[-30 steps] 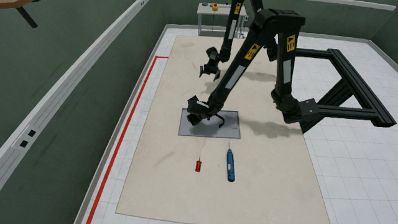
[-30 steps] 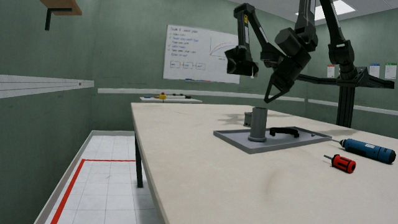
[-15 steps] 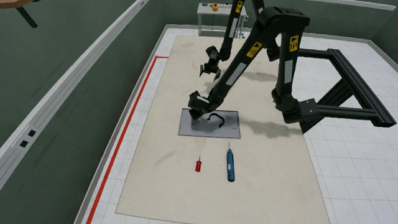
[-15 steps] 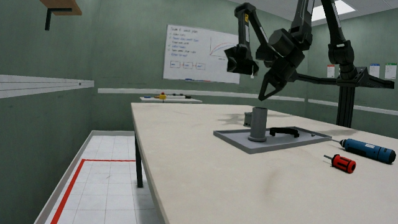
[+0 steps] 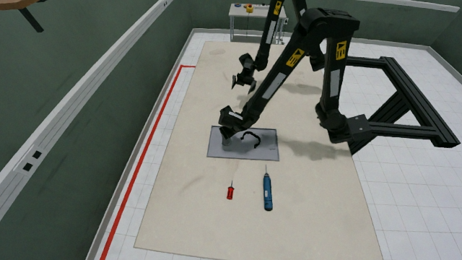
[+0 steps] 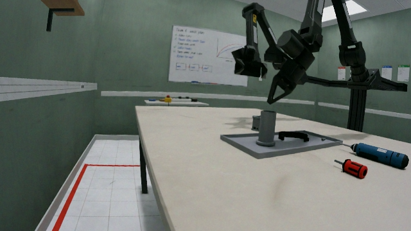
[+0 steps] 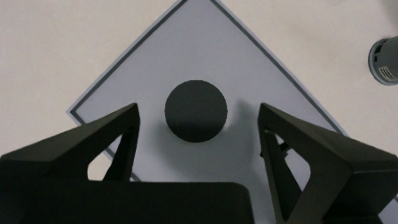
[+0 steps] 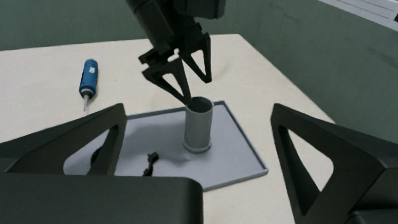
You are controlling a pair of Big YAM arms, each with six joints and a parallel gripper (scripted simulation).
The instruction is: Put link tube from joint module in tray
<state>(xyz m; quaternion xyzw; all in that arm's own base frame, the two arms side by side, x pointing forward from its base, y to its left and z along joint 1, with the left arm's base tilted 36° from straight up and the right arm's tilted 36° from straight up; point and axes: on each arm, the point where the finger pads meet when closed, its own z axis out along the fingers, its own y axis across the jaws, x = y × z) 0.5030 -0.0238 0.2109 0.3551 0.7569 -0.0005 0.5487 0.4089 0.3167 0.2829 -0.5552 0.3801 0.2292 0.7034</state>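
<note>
Exterior view: link tube (image 5: 226, 141) (image 6: 267, 128) (image 7: 196, 111) (image 8: 198, 129) upright inside tray (image 5: 243, 159) (image 6: 289, 152) (image 7: 280, 66) (image 8: 237, 181), right of centre. Joint module (image 6: 255, 123) (image 7: 387, 62) standing on desk (image 5: 307, 224) (image 6: 225, 186) outside, behind tube. Left claw (image 5: 227, 138) (image 6: 270, 102) (image 7: 198, 106) (image 8: 198, 91) above tube, mostly open, holding nothing. Right claw (image 5: 242, 88) (image 6: 248, 75) (image 8: 198, 106), upper centre of top view, wide open, nothing held.

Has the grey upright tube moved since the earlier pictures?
No: the link tube stands in the same spot on the tray, near the same corner.
</note>
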